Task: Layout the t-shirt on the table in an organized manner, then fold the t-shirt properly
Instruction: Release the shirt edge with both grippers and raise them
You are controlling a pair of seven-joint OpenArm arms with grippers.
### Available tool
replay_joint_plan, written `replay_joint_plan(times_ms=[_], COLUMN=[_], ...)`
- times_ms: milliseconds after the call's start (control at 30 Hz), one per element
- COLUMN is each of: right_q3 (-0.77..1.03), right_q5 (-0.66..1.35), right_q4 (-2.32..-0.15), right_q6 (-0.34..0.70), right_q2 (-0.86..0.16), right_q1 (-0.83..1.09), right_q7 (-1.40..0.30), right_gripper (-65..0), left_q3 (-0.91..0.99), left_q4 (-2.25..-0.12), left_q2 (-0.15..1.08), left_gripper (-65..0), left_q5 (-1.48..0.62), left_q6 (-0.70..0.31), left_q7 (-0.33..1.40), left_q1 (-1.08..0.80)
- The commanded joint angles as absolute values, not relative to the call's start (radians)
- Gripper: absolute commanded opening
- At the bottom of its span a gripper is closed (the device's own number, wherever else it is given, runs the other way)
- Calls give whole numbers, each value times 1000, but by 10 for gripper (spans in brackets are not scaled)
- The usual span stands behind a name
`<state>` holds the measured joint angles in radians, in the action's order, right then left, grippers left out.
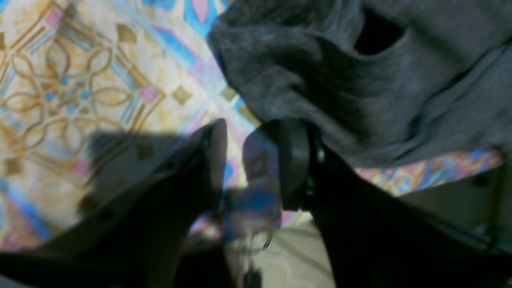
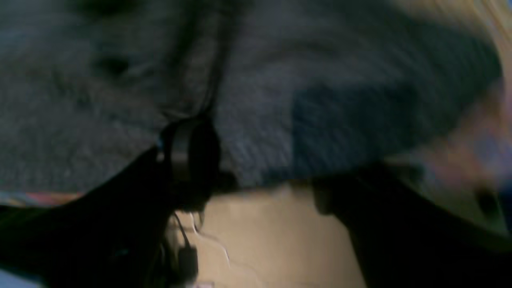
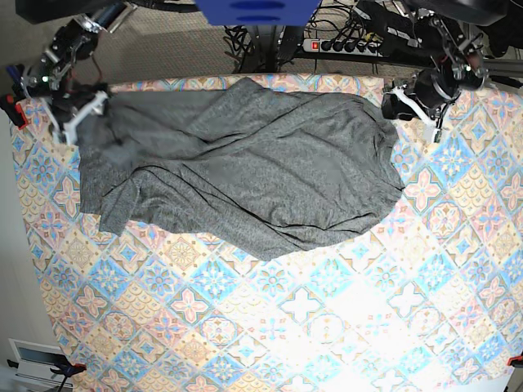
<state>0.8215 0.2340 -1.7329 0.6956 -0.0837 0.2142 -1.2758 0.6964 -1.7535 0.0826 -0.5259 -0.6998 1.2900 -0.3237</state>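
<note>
Bench [image 3: 270, 327]: wide surface under a pastel tile-pattern cloth of blue, pink and cream; near half bare.

T-shirt [image 3: 245, 171]: heathered dark grey, spread across the far half of the bench, rumpled with diagonal folds, lower hem bulging toward the middle; reaches from the far left corner area almost to the far right.

Right hand [image 3: 78, 114]: at the far left edge in the base view, at the shirt's corner; fingers spread wide, cloth lying just above them in the blurred wrist view.

Left hand [image 3: 409, 110]: at the far right edge, beside the shirt's edge; fingers [image 1: 294, 160] parted, nothing between them.
</note>
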Motion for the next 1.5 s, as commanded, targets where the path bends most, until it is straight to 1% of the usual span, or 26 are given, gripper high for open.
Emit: replay_joint_plan(times_ms=[0,100,333,467,767,867,1033,1100,1300,1467], right_q3=[823,822,816,753,748,748,748,742,596,587], right_q5=[243,243,242,239,2,-42,-50,-51,-51,-56], right_q4=[-1768,-1790,-1791,-1793,-1793,-1793,-1794,-1816,-1972,-1982], right_q6=[698,698,698,698,698,698,698,698,698,698], right_q2=[-97,-96,-96,-104,-110,-110,-110,-110,-110,-108], right_q1=[205,205,205,205,203,165,153,153,162,154], right_q7=[-1267,-1267,-1267,-1268,-1267,-1268,-1270,-1265,-1276,-1268], right_gripper=[-290,-290,-290,-290,-290,-290,-290,-290,-290,-290], left_q3=[702,702,704,704,702,702,702,702,670,624], left_q4=[-1805,-1848,-1850,-1850,-1850,-1850,-1850,-1850,-1850,-1850], left_q2=[91,91,91,91,91,91,91,91,91,97], left_gripper=[-425,-425,-425,-425,-425,-425,-425,-425,-425,-425], left_q5=[-535,-536,-529,-529,-529,-529,-529,-529,-527,-527], left_q6=[-698,-698,-698,-698,-698,-698,-698,-698,-698,-698], left_q7=[1288,1288,1288,1288,1288,1288,1287,1287,1285,1282], left_q1=[-328,-323,-321,-321,-321,-320,-320,-320,-320,-318])
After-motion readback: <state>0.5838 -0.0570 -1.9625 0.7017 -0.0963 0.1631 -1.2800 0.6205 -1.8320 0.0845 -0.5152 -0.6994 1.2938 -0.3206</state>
